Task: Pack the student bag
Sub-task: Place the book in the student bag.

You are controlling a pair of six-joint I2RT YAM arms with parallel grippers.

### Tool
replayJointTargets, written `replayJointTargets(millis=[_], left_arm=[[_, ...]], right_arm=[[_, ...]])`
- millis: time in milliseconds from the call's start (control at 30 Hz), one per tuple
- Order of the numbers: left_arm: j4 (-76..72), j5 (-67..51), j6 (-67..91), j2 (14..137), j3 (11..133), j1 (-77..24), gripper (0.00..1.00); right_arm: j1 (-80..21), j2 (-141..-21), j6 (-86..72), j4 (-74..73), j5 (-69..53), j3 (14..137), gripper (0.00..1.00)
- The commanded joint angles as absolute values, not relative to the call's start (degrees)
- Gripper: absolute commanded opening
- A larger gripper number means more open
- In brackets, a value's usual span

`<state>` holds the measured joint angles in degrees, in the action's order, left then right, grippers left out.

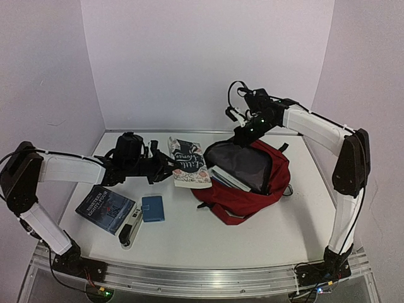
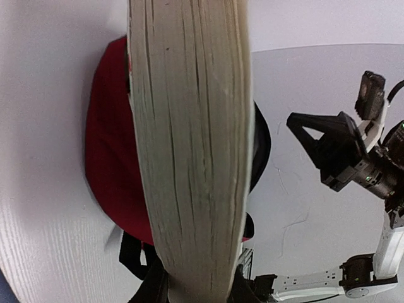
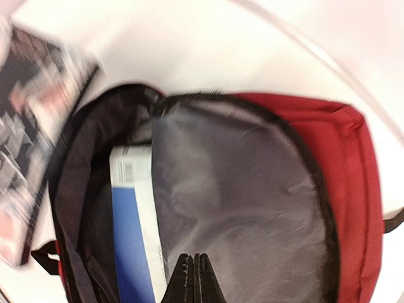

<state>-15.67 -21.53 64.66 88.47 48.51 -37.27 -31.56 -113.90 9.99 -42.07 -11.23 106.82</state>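
Right beside student bag (image 1: 278, 172) rim, book (image 1: 189, 163).

Place: robot lab test cell.
Enclosure: plain white wall panels (image 1: 202, 63) on three sides.
Surface: flat white worktop (image 1: 189, 238).
Mounting: silver metal rail (image 1: 202, 281) along near edge, carrying black-and-white left arm (image 1: 66, 168) and right arm (image 1: 312, 126).
Wiring: exposed black cable (image 1: 231, 88).
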Motion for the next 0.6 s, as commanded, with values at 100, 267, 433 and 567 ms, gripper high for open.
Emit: replayJointTargets(millis=[100, 267, 433, 567], left_arm=[[-33.2, -23.6, 67.8, 89.1, 51.5, -37.9, 0.0], [-27.5, -19.2, 65.8, 83.7, 48.8, -37.9, 0.0], [-25.4, -16.5, 65.7, 80.6, 47.0, -37.9, 0.0], [-24.2, -16.2, 65.5, 80.2, 47.4, -37.9, 0.0]], right_arm=[[-31.9, -112.9, 10.4, -44.2, -14.7, 106.1, 0.26], [-35.0, -114.5, 13.6, -44.1, -10.3, 100.1, 0.49], [-35.9, -118.7, 14.3, -43.3, -4.7, 99.8, 0.54], [-35.9, -121.4, 15.6, -42.1, 0.2, 99.8, 0.54]])
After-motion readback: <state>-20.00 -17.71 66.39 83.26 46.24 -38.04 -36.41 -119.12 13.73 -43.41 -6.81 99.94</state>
